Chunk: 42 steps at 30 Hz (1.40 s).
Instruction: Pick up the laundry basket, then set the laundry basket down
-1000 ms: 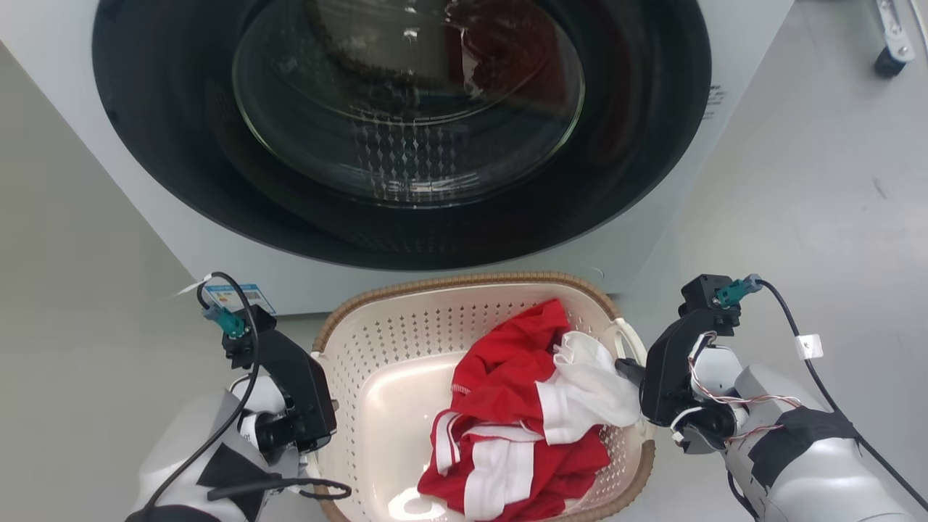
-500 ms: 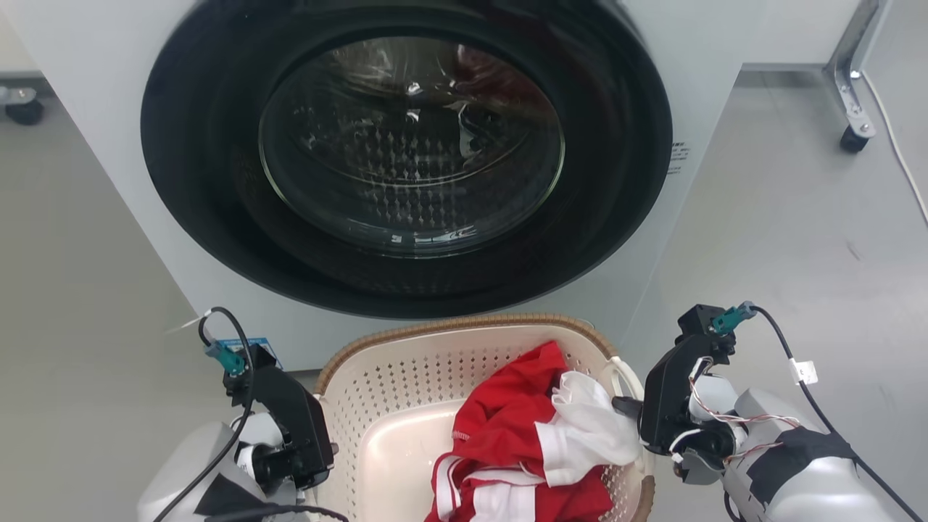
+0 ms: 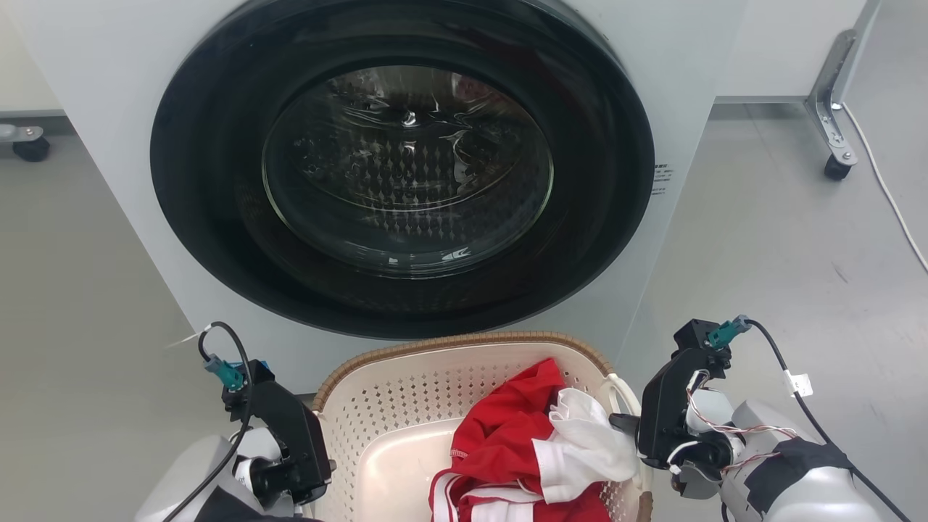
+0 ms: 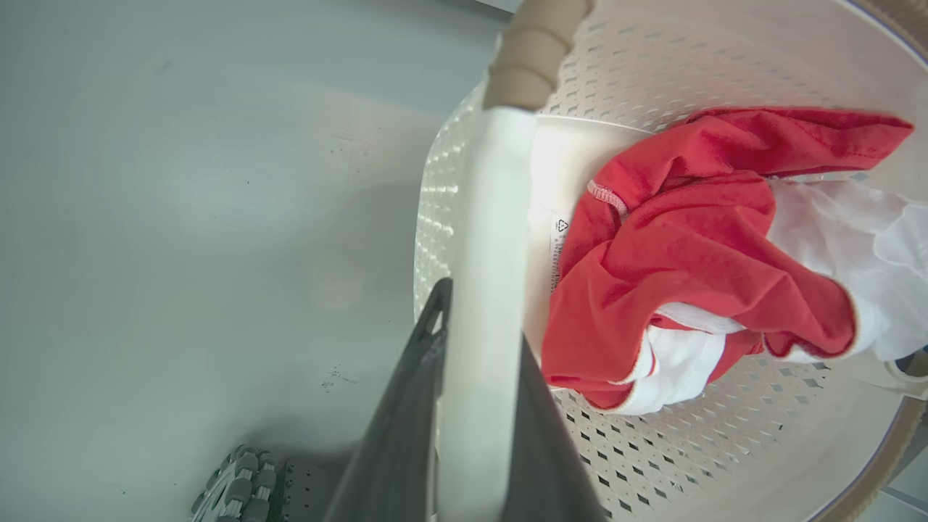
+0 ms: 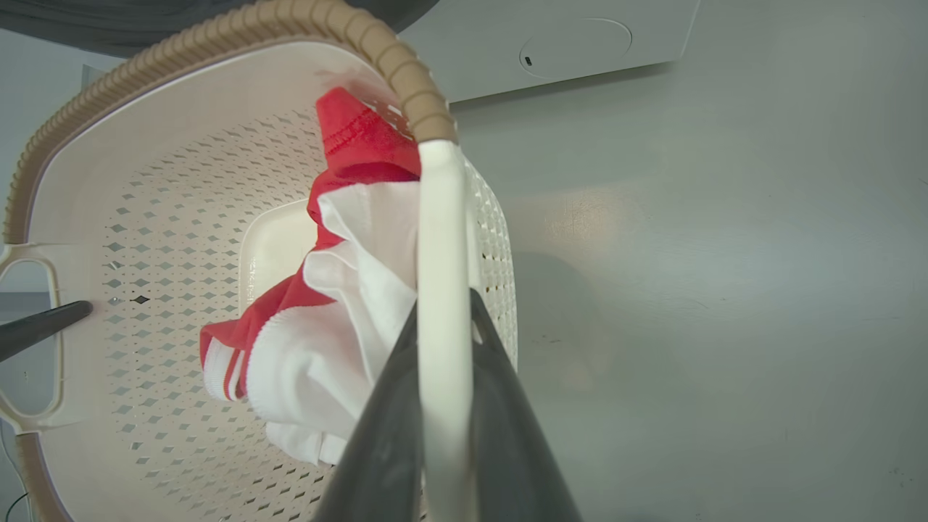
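the left gripper (image 4: 475,319) had its jaws clamped on the left handle (image 4: 486,217) of the laundry basket (image 3: 406,391); the right gripper (image 5: 444,312) likewise on the right handle (image 5: 438,217); red and white clothes (image 3: 507,442) lay inside.

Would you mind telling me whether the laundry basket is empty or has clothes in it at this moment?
Partly filled: the laundry basket holds a crumpled red-and-white garment, with bare basket bottom showing beside it.
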Tool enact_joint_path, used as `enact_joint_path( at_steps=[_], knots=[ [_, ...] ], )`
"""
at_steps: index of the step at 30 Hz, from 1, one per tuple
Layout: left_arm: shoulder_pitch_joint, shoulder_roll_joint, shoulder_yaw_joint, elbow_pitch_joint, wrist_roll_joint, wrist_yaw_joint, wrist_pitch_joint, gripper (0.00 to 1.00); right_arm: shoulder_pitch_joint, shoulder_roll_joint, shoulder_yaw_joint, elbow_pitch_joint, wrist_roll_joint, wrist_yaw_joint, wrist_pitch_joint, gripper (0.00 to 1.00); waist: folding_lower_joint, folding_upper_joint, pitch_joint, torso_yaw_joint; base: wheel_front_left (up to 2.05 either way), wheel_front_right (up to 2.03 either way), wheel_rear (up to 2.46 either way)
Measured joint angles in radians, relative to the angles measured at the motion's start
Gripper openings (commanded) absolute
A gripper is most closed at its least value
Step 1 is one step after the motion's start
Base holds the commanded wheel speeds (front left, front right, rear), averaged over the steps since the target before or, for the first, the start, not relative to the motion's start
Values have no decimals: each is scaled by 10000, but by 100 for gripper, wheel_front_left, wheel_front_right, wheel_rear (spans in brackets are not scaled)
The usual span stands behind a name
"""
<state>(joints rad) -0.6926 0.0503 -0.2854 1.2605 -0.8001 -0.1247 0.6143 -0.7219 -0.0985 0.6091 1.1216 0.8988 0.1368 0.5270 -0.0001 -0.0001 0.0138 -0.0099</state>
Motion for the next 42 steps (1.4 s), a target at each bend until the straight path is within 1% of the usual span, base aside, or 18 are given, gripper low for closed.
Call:
enact_joint_path(
  at_steps=[33,42],
  knots=[
    [106,121,-163,-119,-174,0,-21,0,41,-2,364,-73,370,0,0,0,1,2,16,6,0,0,0],
    [167,184,-224,-278,-171,-4,-619,0,27,-42,485,-282,426,0,-215,0,1,2,371,-22,0,0,0]
  ],
)
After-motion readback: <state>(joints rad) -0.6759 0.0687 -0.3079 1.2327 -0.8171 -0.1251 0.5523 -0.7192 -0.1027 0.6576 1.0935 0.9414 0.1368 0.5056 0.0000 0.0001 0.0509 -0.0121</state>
